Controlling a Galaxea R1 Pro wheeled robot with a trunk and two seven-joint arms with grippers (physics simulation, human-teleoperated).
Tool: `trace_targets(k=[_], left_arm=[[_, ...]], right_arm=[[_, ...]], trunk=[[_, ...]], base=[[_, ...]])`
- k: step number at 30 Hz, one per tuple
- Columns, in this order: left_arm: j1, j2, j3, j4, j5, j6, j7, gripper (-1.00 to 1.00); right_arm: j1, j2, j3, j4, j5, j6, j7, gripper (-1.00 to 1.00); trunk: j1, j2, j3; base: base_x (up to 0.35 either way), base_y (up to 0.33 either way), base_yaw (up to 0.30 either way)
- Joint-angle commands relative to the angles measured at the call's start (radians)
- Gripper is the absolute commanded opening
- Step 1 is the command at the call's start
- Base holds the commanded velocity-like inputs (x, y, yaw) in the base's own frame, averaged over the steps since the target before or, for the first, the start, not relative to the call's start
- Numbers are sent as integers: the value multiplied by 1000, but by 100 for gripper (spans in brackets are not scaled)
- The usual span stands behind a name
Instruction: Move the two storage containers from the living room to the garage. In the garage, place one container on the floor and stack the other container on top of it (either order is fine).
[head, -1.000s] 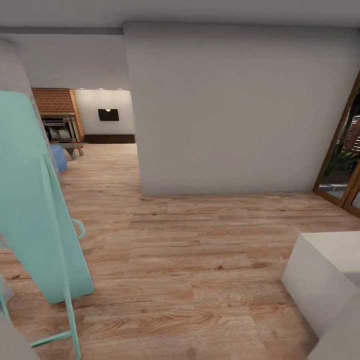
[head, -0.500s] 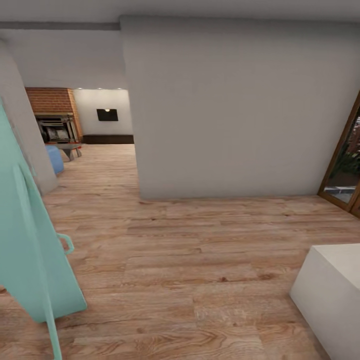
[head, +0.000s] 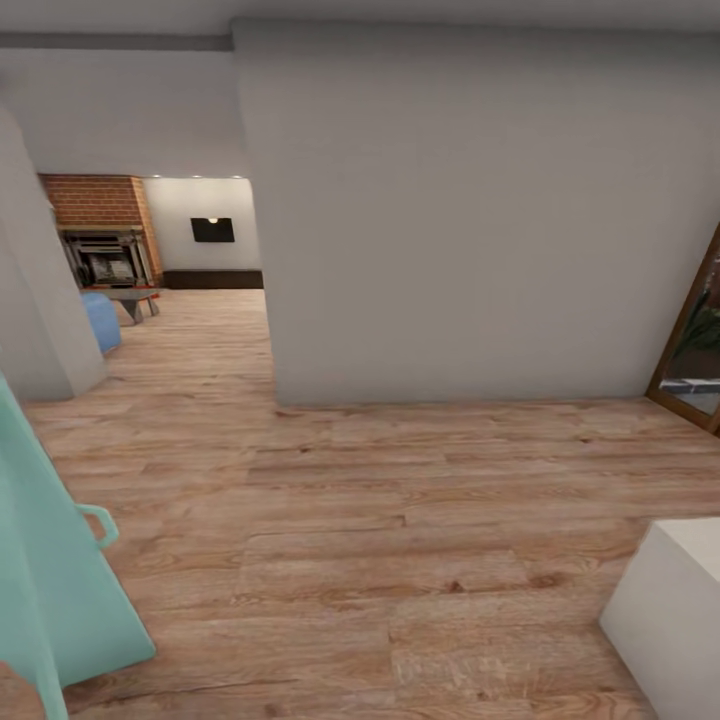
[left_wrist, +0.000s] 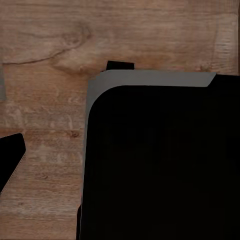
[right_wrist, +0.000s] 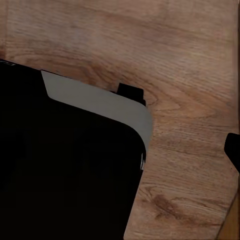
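The robot faced a wall (head: 450, 220) on plank floor (head: 400, 500); no containers showed, so handling went unjudged. Finger state: couldn't tell.

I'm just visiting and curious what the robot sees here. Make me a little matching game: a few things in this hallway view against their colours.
Things:
1. fireplace surround
2. leaning panel
3. floor
4. block at lower right

Colours:
A. white
B. light wood planks
C. red brick
D. mint green

Pairs: 1-C, 2-D, 3-B, 4-A
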Motion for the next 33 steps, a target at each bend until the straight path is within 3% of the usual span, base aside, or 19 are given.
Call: trace_targets(k=[1,33], left_arm=[[-1,0,0,0,8,-2,-1,100],[0,0,0,0,9,-2,-1,100]], right_arm=[[-1,0,7,3,-11,-6,6,100],[-1,0,7,4,-15,1,6,100]], trunk=[[1,0,-1],[1,0,-1]], base=[[322,0,0],[322,0,0]])
